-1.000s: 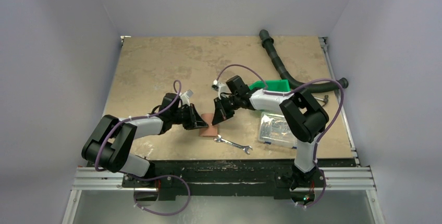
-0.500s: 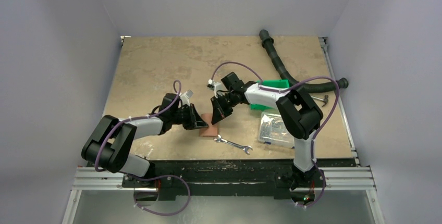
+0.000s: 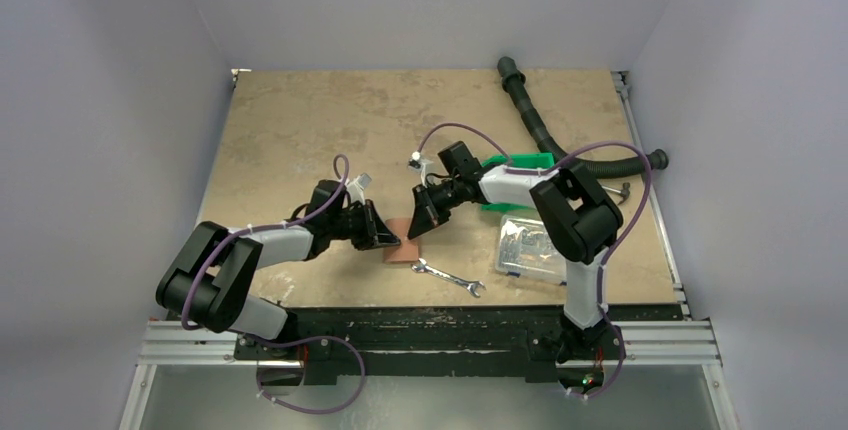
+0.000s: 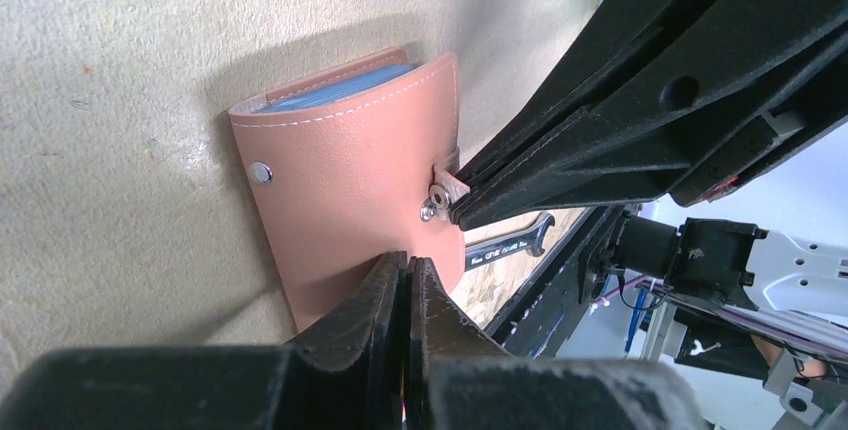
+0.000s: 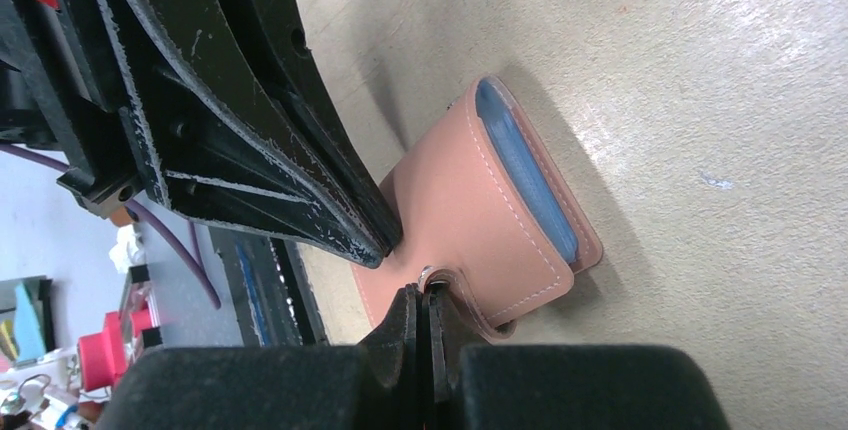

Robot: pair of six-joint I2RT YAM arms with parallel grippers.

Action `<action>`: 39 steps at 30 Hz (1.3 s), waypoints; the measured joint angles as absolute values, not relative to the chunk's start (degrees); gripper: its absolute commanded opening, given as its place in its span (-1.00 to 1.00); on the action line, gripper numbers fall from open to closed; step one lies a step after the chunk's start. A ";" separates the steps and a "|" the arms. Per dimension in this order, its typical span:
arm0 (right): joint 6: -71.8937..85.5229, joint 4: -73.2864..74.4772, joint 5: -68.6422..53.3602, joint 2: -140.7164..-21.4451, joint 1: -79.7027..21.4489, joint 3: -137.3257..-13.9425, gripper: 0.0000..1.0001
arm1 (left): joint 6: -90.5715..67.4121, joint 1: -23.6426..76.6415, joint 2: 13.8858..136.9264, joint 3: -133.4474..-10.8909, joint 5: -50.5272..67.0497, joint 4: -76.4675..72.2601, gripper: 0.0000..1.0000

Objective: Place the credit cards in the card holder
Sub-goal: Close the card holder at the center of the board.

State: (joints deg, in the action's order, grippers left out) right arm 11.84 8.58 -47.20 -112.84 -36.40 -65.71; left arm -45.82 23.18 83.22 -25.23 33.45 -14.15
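Note:
The card holder (image 3: 402,242) is a reddish-brown wallet folded over on the table between the two arms. The credit cards (image 4: 340,88) show only as a blue edge inside its fold, again as the same blue cards (image 5: 525,170) in the right wrist view. My left gripper (image 4: 407,262) is shut, its tips pressing down on the wallet's cover (image 4: 340,200). My right gripper (image 5: 421,295) is shut too, its tips touching the snap tab (image 5: 440,275) at the cover's edge. The two grippers nearly meet over the wallet, left gripper (image 3: 388,238) and right gripper (image 3: 415,230).
A wrench (image 3: 447,277) lies just in front of the wallet. A clear compartment box (image 3: 530,248) sits to the right, a green bin (image 3: 520,164) behind the right arm, and a black corrugated hose (image 3: 540,120) runs along the back right.
The right arm's forearm swayed slightly left and back again. Both grippers stay shut at the wallet, which has not moved.

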 measured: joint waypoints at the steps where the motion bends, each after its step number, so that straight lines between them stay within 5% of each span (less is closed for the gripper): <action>1: 11.90 8.19 -47.88 -113.03 -36.25 -65.54 -1.00 | -45.84 23.18 83.22 -25.21 33.45 -14.17 -1.00; 26: 13.06 4.58 -50.96 -112.31 -34.44 -61.93 -1.00 | -45.84 23.18 83.18 -24.47 33.54 -15.77 -1.00; 39: 10.33 15.05 -44.18 -112.31 -37.15 -67.83 -1.00 | -45.84 23.18 83.20 -24.47 33.61 -15.77 -1.00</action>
State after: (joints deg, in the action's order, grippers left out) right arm 10.33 15.05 -44.18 -112.31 -37.15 -67.83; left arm -45.84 23.18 83.20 -24.47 33.61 -15.77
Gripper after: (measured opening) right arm 0.022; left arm 0.028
